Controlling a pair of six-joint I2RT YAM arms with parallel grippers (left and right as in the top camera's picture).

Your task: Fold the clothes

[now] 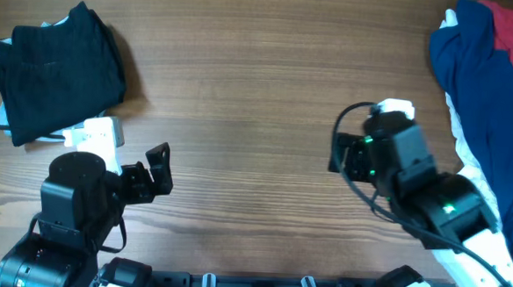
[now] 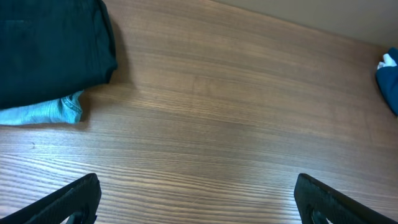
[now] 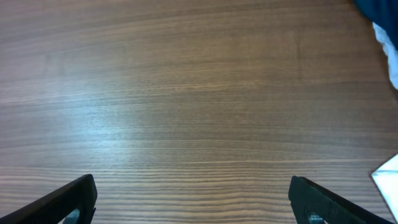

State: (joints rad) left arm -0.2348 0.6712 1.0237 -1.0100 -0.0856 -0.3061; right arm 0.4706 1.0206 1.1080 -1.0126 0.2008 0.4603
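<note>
Clothes (image 1: pixel 489 77) left to fold are heaped along the right edge of our table (image 1: pixel 260 73), navy on top, long axis running far-to-near. The black shirt (image 1: pixel 58 67) sits folded far left on some denim (image 2: pixel 43 112). Our left gripper (image 2: pixel 196 186) and right gripper (image 3: pixel 193 186) both have fingers spread wide, holding nothing. The right one's way nearer, with the heap off to its right.

Overhead straight down; wrists low, forward; left shares black garment (image 1: pixel 58 67).
</note>
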